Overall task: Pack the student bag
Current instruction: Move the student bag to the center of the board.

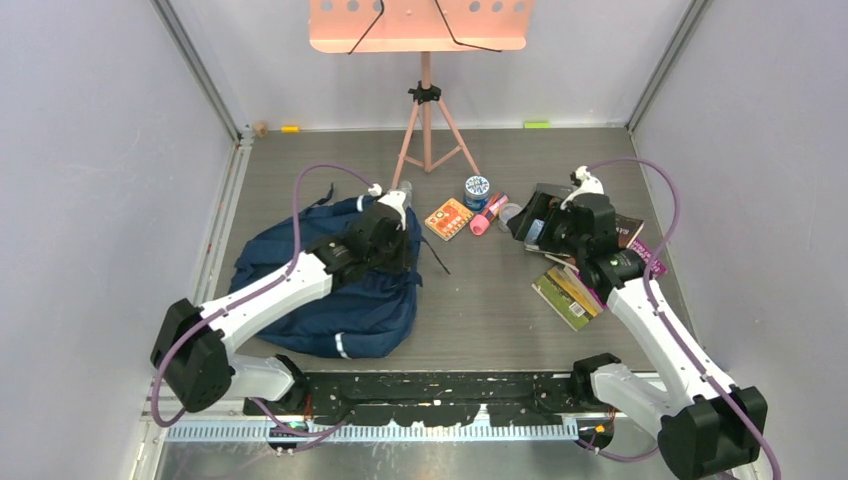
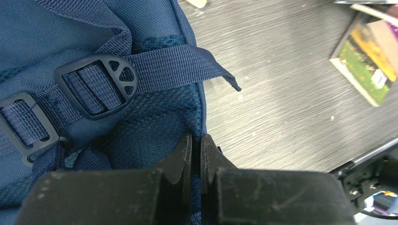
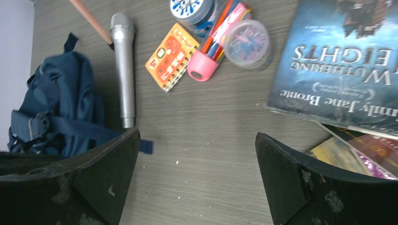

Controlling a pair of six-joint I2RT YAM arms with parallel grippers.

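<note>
Robot lab cell — plain grey wall panels [image 1: 80,150], aluminium frame posts [image 1: 200,70], tripod stand [image 1: 426,95].

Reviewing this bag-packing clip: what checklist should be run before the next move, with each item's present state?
1. Left gripper grips the student bag: ok, jaws closed on its mesh edge below the strap.
2. Right gripper free for a pick: ok, jaws wide apart, only bare table between them.
3. Bag's opening exposed: cannot tell, only the strap side shows.
4. Things to pack in view: ok, the Wuthering Heights book and orange notepad lie on the table.
5. Room around the bag for tugging: not ok, the silver microphone lies close beside it.
</note>
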